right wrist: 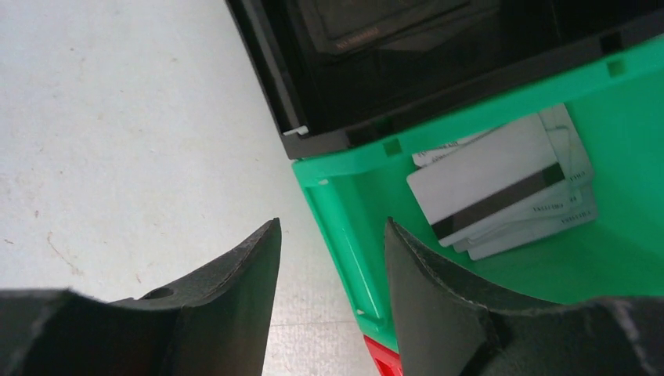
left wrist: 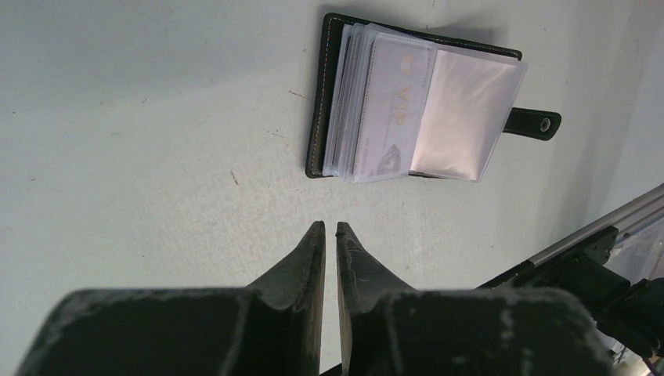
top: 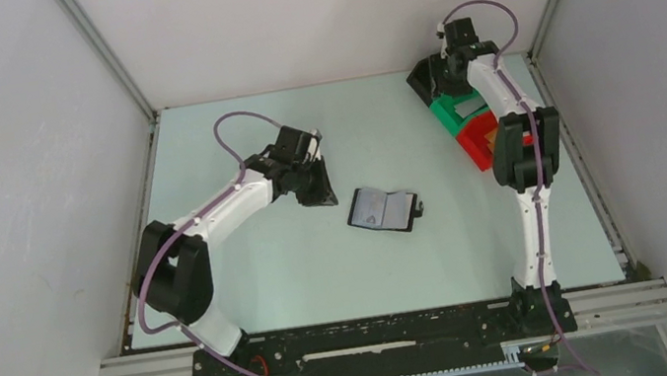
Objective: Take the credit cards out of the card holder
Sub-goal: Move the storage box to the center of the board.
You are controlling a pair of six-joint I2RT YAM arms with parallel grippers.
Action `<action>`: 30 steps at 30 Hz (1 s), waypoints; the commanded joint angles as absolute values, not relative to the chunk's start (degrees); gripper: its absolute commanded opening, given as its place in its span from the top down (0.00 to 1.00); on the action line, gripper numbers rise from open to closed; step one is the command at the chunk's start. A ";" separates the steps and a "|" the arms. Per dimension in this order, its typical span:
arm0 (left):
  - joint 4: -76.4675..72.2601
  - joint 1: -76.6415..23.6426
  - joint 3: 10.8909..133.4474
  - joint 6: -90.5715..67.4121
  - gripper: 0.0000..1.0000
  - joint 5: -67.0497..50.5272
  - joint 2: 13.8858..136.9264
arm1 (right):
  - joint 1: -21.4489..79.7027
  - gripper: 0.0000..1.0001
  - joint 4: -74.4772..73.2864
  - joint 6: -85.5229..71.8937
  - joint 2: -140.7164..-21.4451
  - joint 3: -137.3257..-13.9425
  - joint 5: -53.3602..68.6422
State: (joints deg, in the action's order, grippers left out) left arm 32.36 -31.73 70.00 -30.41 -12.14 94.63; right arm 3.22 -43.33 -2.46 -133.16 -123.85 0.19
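The card holder (top: 383, 209) lies open on the table, its black cover under a fan of clear sleeves (left wrist: 462, 117). A pale card (left wrist: 391, 102) shows inside the sleeves. My left gripper (top: 318, 190) hovers just left of the holder, its jaws (left wrist: 330, 229) nearly together with only a thin slit and nothing in it. My right gripper (top: 446, 81) is at the back right, over the bins. It stands open (right wrist: 331, 227), straddling the green bin's near wall and holding nothing. Several credit cards (right wrist: 501, 188) lie stacked in the green bin (right wrist: 344, 227).
A black bin (right wrist: 266, 70), the green bin (top: 453, 113) and a red bin (top: 481, 144) stand in a row at the back right. White walls and metal rails enclose the table. The holder's closure tab (left wrist: 536, 123) sticks out to the right.
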 commanded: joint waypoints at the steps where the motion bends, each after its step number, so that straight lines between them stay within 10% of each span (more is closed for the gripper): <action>1: 32.09 -31.60 72.53 -29.27 0.85 -12.41 95.00 | 3.30 0.40 -42.70 1.49 -136.39 -128.37 3.72; 30: 31.68 -31.64 70.78 -29.68 0.85 -13.08 94.71 | 9.93 0.50 -44.83 17.32 -128.48 -109.05 16.74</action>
